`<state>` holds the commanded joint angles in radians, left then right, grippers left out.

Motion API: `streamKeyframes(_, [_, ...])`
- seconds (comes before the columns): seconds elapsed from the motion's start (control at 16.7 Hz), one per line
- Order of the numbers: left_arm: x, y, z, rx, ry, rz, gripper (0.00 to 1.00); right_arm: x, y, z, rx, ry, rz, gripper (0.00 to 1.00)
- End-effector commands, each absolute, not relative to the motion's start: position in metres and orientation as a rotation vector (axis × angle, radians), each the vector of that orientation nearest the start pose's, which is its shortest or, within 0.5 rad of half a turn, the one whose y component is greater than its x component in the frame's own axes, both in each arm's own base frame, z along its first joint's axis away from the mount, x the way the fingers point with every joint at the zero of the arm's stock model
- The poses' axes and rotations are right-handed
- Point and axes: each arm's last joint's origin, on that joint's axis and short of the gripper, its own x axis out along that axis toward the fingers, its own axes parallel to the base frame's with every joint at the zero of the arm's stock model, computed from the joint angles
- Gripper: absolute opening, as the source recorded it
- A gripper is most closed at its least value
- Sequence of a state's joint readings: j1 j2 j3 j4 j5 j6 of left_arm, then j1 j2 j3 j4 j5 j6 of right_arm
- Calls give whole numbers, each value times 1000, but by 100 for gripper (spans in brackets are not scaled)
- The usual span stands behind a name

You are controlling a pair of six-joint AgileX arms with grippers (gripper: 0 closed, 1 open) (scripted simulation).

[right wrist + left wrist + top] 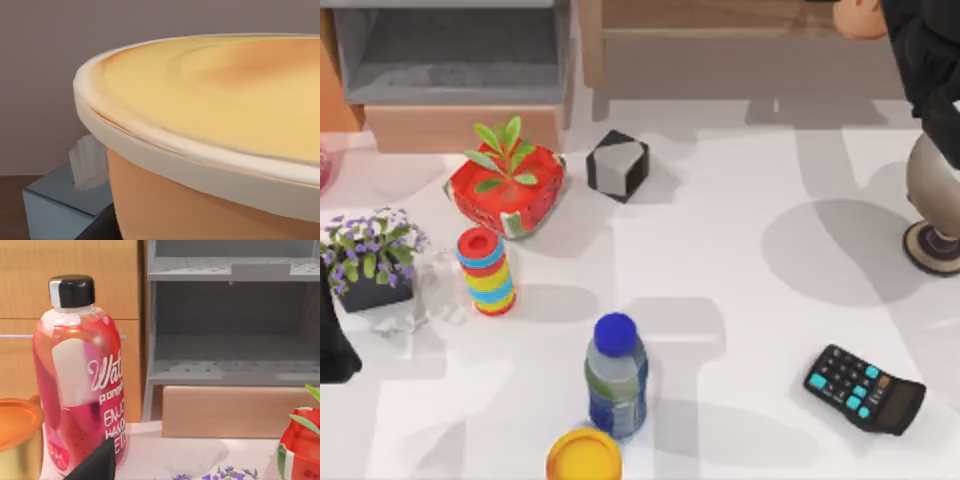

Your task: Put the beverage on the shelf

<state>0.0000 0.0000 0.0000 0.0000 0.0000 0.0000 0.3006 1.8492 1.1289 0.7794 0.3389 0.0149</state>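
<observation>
Right wrist view: beverage (pixel 210 125), tapered translucent orange, creamy top.

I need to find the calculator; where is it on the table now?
In the top view, the black calculator lies flat at the table's lower right, well right of the blue-capped bottle.

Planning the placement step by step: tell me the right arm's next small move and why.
Probably ease the beverage toward the shelf recess. The right claw holds it above the table at the right, short of the shelf's front board; the right wrist view shows taupe recess behind its creamy top. The left arm sits parked at the left edge.
</observation>
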Motion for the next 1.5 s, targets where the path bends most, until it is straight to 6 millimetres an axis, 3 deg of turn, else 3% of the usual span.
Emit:
streamKeyframes(0.36, [106, -1, 160, 0, 0, 0, 100, 417, 82, 267, -7, -10, -10, 0])
streamKeyframes(0.66, [106, -1, 160, 0, 0, 0, 100, 418, 84, 264, -7, -6, -7, 0])
streamKeyframes(1.2, [106, -1, 160, 0, 0, 0, 100, 457, 82, 239, -8, -10, -10, 0])
streamKeyframes(1.44, [106, -1, 160, 0, 0, 0, 100, 458, 82, 238, -7, -10, -10, 0])
streamKeyframes(1.5, [106, -1, 160, 0, 0, 0, 100, 458, 82, 238, -7, -10, -10, 8])
